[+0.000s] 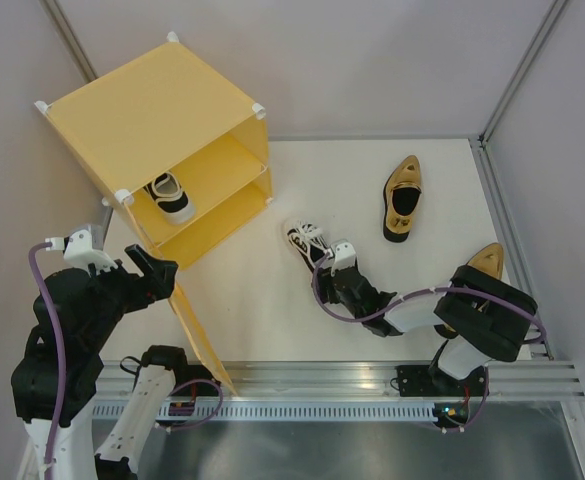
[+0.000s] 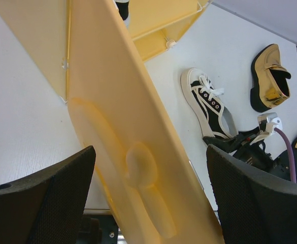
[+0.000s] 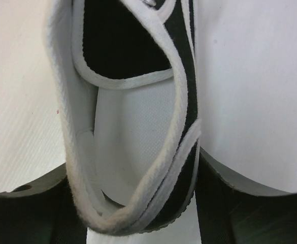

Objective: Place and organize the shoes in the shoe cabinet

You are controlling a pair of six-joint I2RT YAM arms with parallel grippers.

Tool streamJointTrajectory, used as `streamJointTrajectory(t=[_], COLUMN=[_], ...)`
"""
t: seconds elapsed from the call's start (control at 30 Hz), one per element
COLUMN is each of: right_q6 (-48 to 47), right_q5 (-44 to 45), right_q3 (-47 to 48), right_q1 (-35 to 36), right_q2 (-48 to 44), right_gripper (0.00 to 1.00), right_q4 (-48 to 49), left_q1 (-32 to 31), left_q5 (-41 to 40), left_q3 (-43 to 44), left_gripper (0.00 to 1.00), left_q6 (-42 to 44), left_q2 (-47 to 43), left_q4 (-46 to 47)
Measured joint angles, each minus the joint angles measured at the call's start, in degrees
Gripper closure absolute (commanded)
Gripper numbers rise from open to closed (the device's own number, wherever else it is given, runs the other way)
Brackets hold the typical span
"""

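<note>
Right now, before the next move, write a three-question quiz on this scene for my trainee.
1. True or false: the sneaker between the right gripper's fingers lies inside the shoe cabinet.
2. How many gold slip-ons lie outside the cabinet?
3. What passes between the left gripper's fingers? A) the cabinet door B) a gold slip-on C) a sneaker

Key:
1. False. It lies on the table; only the other sneaker is inside.
2. Two.
3. A.
</note>
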Motion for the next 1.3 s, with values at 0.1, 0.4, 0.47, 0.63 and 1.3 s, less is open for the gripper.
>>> streamJointTrajectory(t=[0.1, 0.4, 0.47, 0.63, 1.3], right_q6=[-0.35, -3.10, -3.82, -5.05, -11.21], right_q5=[-0.26, -3.61, -4.72, -6.47, -9.73], right_q3=[0.00, -0.07, -0.07, 1.40, 35.67], right_q1=[-0.04, 0.00, 0.02, 0.09, 1.20], right_q2=[-0.57, -8.31, -10.54, -14.82, -3.74], right_gripper=[0.87, 0.99, 0.99, 1.00, 0.99], right_q4=[-0.59, -7.39, -8.55, -12.33, -21.90], left_q1=[0.00, 0.00, 0.00, 0.00, 0.00], left_q5=[-0.02, -0.04, -0.04, -0.04, -0.11], left_q3=[0.00, 0.00, 0.00, 0.00, 0.00], left_gripper=[0.08, 0.08, 0.08, 0.08, 0.08], left_q6=[0.00, 0.00, 0.00, 0.00, 0.00], left_q2=[-0.02, -0.09, -0.09, -0.09, -0.09], left_q4=[0.00, 0.00, -0.02, -0.02, -0.02])
